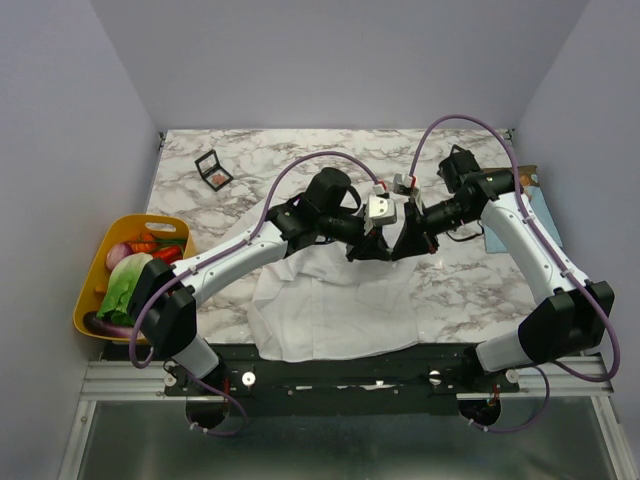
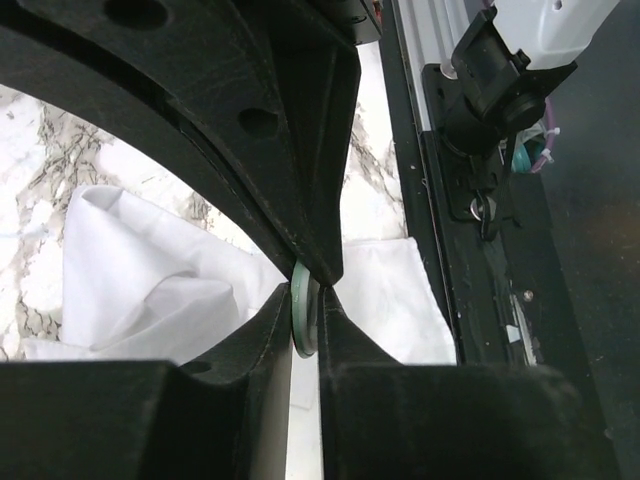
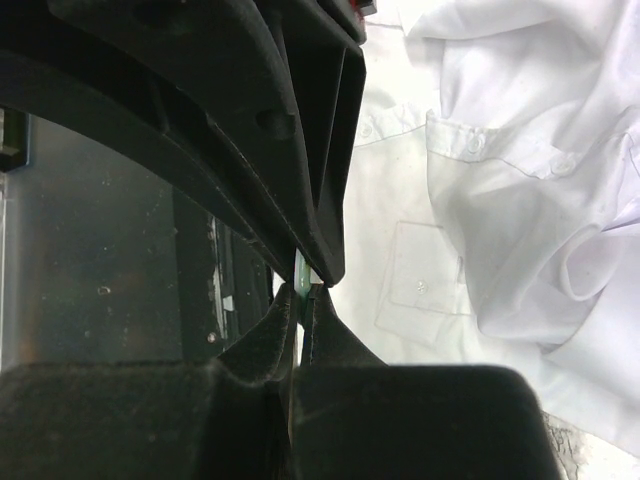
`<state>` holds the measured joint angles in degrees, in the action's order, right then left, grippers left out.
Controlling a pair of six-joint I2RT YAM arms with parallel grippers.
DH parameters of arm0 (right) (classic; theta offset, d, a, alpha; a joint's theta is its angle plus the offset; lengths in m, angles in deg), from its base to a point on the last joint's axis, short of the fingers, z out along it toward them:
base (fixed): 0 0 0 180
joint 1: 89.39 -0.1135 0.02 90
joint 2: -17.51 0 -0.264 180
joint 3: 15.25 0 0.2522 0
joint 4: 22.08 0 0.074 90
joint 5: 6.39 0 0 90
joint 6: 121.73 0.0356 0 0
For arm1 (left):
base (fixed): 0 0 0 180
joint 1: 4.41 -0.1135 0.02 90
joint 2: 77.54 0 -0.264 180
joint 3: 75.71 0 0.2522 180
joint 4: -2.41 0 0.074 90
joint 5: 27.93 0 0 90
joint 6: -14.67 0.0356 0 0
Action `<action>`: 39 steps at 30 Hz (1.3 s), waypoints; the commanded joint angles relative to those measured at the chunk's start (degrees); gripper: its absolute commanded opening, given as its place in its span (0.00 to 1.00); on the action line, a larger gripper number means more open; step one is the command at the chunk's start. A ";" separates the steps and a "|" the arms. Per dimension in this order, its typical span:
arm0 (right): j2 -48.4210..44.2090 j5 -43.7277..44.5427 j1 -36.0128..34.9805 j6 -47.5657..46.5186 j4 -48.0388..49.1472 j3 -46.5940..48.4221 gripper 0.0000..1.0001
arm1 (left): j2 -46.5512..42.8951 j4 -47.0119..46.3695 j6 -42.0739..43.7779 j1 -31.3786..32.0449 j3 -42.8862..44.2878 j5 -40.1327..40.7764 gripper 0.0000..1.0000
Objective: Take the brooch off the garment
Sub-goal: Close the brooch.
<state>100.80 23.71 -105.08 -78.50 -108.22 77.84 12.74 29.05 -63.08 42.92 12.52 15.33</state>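
The left gripper [image 2: 308, 290] is closed on the brooch [image 2: 303, 320], a green disc seen edge-on at lower centre. The right gripper [image 3: 308, 288] pinches its thin green edge too, above the white shirt [image 3: 520, 150].

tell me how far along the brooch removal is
Looks done: the brooch appears lifted off the shirt, with no cloth visibly caught on it. In hand: the left hand and right hand both pinch it above the shirt. To do: probably one hand lets go, then the brooch gets carried clear and set down.
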 commanded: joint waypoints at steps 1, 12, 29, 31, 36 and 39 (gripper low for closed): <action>-0.49 -4.88 -0.31 0.44 -1.01 1.53 0.01 | 1.13 -1.11 1.28 0.39 -0.74 2.62 0.14; -0.32 -5.84 0.30 0.62 -1.27 2.23 0.01 | 1.30 4.42 6.99 1.18 0.05 3.76 0.17; -1.20 -4.09 1.00 6.68 5.23 0.39 0.01 | 2.53 8.30 9.19 2.41 1.81 3.15 0.26; -1.28 -4.09 1.18 6.95 5.49 0.39 0.01 | 2.53 8.73 9.46 2.50 1.99 3.06 0.26; -1.37 -3.91 1.53 7.30 6.02 0.21 0.01 | 2.71 9.44 9.98 2.50 2.25 2.36 0.29; -1.37 -3.82 1.88 7.74 6.37 0.21 0.01 | 2.80 10.32 10.60 2.59 2.34 2.01 0.30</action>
<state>100.78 24.48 -103.90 -73.10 -106.08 77.82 13.48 33.38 -54.58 43.99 14.97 17.91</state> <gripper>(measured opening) 0.025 0.297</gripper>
